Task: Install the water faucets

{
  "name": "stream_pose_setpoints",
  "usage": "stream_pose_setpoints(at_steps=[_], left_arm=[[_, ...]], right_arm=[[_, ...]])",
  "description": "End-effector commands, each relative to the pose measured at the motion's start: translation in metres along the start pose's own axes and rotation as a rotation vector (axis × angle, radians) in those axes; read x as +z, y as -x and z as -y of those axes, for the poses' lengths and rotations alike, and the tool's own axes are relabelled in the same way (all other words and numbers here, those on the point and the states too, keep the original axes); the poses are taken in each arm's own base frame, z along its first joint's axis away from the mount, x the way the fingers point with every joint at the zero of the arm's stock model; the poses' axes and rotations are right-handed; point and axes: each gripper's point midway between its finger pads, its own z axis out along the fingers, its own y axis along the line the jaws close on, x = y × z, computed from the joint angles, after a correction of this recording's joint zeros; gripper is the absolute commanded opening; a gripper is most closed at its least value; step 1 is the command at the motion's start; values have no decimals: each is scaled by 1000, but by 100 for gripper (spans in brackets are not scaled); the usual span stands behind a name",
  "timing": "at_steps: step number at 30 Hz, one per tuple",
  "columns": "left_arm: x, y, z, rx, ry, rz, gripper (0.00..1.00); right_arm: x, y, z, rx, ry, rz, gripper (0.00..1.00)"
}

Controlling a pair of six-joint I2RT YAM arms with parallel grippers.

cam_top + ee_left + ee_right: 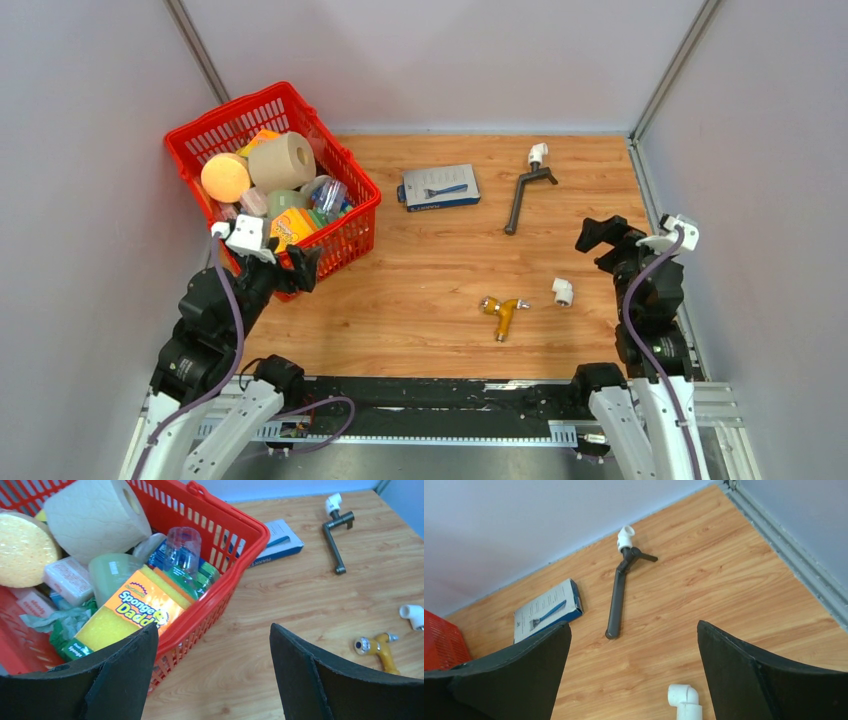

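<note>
The wooden table [430, 270] is walled at 9, 12 and 3 o'clock. The red basket [345, 240] fills its 10 o'clock corner; only the left wrist view lets its sponge pack [142, 602] be read. Both tools gape, holding nothing: the left gripper [212, 630] beside the basket, the right gripper [634, 625] near the 3 o'clock edge. The water faucet [518, 205] lies flat at the right gripper's 10 o'clock, with bare wood around it. The right wrist view shows a white elbow [626, 536] touching its crossbar end. A brass tap [503, 312] and a second elbow [563, 291] lie toward its 6 o'clock.
</note>
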Motion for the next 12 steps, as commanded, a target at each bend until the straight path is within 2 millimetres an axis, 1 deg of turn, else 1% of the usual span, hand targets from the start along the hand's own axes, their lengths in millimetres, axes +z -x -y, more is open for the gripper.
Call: stream_pose_setpoints(at_steps=[1, 8, 12], left_arm=[[-1, 16, -19, -10, 104, 100, 88], [1, 10, -31, -78, 181, 137, 88], [-1, 12, -29, -98, 162, 181, 88]], right_arm=[[-17, 32, 3, -36, -25, 91, 100], [-41, 56, 17, -79, -82, 181, 100], [-51, 70, 23, -99, -119, 229, 100]])
